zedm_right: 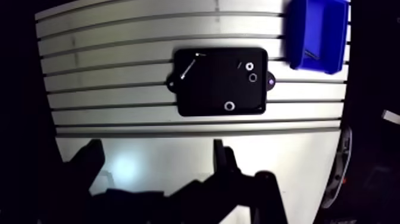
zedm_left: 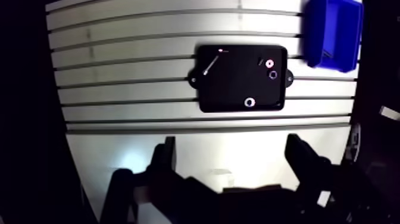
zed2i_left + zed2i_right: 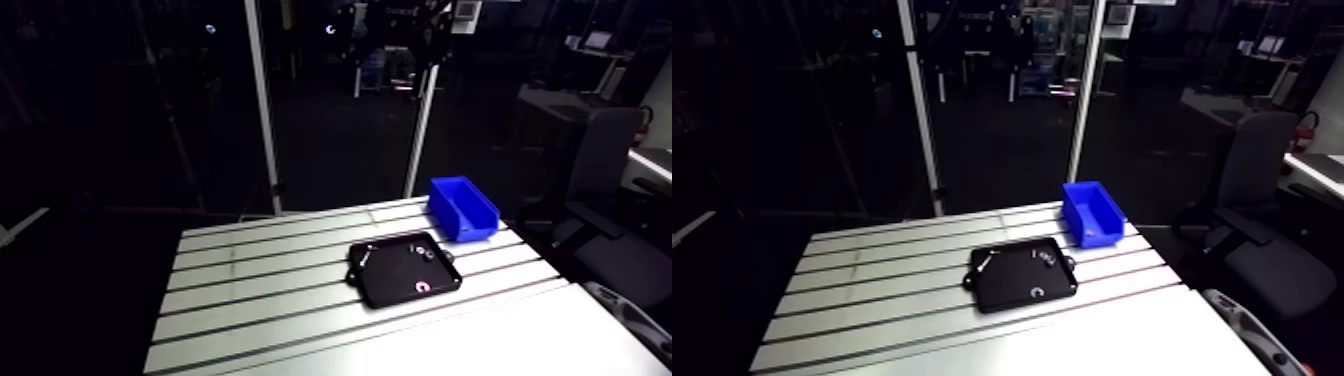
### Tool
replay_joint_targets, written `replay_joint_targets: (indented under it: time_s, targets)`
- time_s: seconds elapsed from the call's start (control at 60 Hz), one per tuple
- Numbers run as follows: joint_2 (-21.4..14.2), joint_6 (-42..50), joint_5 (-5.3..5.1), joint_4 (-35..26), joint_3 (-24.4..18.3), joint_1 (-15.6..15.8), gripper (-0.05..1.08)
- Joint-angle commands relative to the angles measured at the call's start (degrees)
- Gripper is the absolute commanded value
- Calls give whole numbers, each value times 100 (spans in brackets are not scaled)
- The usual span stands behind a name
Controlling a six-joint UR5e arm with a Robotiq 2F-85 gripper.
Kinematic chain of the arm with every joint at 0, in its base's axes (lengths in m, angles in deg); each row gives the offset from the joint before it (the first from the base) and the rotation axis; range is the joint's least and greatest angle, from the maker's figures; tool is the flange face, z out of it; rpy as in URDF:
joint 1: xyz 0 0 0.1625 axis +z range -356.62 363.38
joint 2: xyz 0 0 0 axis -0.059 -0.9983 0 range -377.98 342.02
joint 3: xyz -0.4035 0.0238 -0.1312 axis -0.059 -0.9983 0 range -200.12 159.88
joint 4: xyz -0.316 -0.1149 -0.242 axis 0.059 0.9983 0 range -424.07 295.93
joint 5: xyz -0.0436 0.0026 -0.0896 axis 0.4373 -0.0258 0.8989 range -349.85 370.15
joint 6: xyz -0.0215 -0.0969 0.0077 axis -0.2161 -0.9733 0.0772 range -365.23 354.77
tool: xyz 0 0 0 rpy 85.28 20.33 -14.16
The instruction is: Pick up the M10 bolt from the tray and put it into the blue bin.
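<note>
In the arm view, the left half of the slotted table [image 3: 250, 290] is seen bare. Right of the middle, the black tray [image 3: 400, 275] is laid flat. The blue bin [image 3: 476, 230] is set just past the tray's far right corner, near it but apart. The gripper is not made out in this view.

In the wrist view, the tray's contents are shown more plainly. At the end away from the bin, a slim pale rod is taken to be the M10 bolt [image 2: 209, 64]. It is laid slantwise on the tray floor, close to the wall farthest from the gripper. At the end nearer the bin, 3 rings [image 2: 269, 62] are scattered, well apart from the bolt.

The gripper [image 2: 232, 143] is held high over bare table, short of the tray. Its 2 fingers [image 2: 163, 164] are spread wide and nothing is held between them. The approach is judged to be the step in hand.

For a clean pick, the wrist should be turned until the closing line is set square across the slanted shank. The fingers should be centred on the shank's middle and kept clear of the tray wall. They should be lowered almost to the tray floor before being closed, since so thin a thing could be rolled away by a high or skewed grip.
</note>
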Motion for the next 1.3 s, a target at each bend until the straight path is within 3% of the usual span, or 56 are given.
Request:
replay_joint_targets:
  time_s: [0.017, 0.217, 0.5, 0.683, 1.3]
  targets:
    - [28, 344, 13, 9, 11, 25, 1]
    - [181, 799, 15, 155, 59, 50, 1]
    - [464, 2215, -2, 617, 380, 277, 1]
    - [608, 3412, -11, 1300, 729, 377, 1]
    - [1020, 3966, 42, 1731, 1165, 377, 1]
